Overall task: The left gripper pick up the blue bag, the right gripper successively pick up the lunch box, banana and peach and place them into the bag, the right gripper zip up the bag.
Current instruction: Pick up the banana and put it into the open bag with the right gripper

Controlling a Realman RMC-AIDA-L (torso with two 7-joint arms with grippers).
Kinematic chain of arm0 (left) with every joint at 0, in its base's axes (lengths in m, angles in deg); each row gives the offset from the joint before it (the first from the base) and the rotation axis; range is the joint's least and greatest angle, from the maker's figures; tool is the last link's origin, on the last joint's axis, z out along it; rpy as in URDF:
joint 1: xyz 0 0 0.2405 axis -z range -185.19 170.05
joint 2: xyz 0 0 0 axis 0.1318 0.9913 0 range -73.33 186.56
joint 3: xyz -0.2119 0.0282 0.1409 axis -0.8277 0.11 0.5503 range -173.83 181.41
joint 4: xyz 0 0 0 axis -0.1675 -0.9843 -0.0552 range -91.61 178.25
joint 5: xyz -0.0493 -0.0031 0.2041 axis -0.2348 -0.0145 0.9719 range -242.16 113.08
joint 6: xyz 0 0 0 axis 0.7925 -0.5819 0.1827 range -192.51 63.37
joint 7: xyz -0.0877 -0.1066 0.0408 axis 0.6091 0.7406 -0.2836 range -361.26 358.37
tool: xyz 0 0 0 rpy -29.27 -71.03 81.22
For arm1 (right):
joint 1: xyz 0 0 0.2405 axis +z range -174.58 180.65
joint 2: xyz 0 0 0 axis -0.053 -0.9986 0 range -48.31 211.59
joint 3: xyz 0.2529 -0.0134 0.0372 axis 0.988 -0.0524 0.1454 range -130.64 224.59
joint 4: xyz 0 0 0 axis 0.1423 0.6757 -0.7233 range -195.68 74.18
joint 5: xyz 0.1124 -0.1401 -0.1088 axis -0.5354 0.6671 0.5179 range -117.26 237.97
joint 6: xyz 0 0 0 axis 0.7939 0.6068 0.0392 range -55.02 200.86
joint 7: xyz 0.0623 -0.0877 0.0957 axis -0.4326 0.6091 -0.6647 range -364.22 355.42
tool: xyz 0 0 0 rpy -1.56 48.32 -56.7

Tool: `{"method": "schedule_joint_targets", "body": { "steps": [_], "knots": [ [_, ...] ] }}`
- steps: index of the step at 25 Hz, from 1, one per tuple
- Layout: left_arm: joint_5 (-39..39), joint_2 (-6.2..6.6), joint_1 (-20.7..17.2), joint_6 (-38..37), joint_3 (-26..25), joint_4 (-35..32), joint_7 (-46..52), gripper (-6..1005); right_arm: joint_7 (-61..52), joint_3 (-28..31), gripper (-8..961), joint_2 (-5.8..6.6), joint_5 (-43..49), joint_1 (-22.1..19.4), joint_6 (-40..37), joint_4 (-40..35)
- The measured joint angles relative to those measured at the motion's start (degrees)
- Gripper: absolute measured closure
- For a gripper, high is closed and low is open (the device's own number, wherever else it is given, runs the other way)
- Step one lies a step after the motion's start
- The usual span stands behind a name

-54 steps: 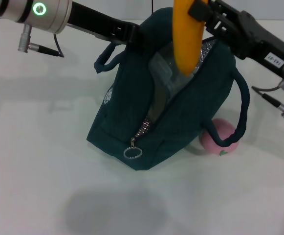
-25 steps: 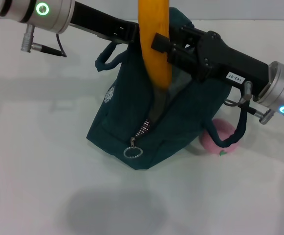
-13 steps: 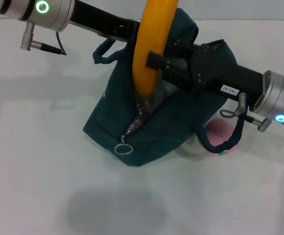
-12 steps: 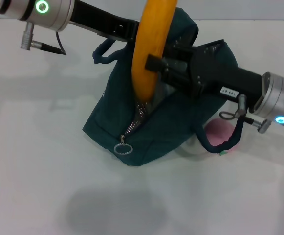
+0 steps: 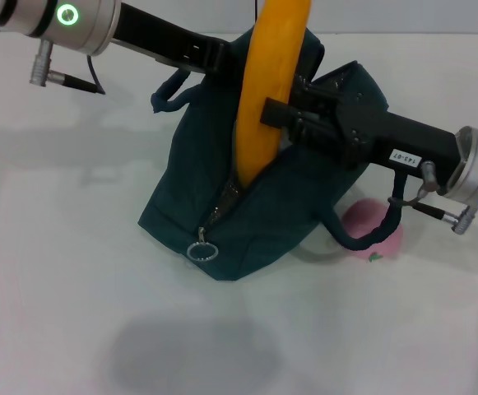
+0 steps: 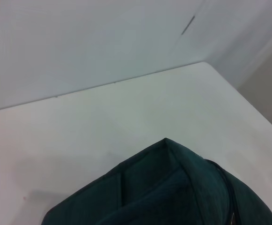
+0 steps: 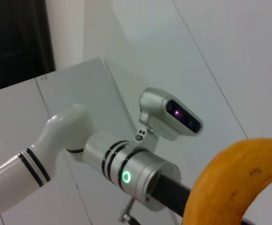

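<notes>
- The blue bag (image 5: pixel 255 206) stood toward the far edge of the white tabletop (image 5: pixel 74 313), about midway between its left and right sides, its top pulled up and its zipper opening facing the near edge.
- The left gripper (image 5: pixel 222 56) reached in from the far left corner and met the bag's top far rim; the bag's fabric hid its fingers, so I could not tell how wide the jaws stood.
- The left wrist view showed only the bag's dark top fold (image 6: pixel 168 187) against the tabletop.
- The right gripper (image 5: pixel 292 119) came in from the right edge over the bag, its jaws closed around the middle of the banana (image 5: pixel 271 86).
- The banana stood nearly upright, its lower tip in the open mouth of the bag just above the zipper teeth, its upper end rising past the bag's top.
- The zipper pull ring (image 5: pixel 201 251) hung low on the bag's near face.
- One bag handle (image 5: pixel 362 234) drooped on the right side, looping in front of the peach (image 5: pixel 378 230).
- The peach lay on the tabletop just beside the bag's right base.
- The other handle (image 5: pixel 169 90) stuck out at the bag's upper left.
</notes>
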Motion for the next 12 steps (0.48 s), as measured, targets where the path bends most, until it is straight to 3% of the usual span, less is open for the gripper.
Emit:
{"method": "schedule_joint_targets", "body": {
  "steps": [12],
  "knots": [
    [0.18,0.09,-0.2,0.25,0.0,0.09,0.04,882,-12.9,-8.44,503,0.19,0.04,-0.74,3.85,-7.39]
  ]
}}
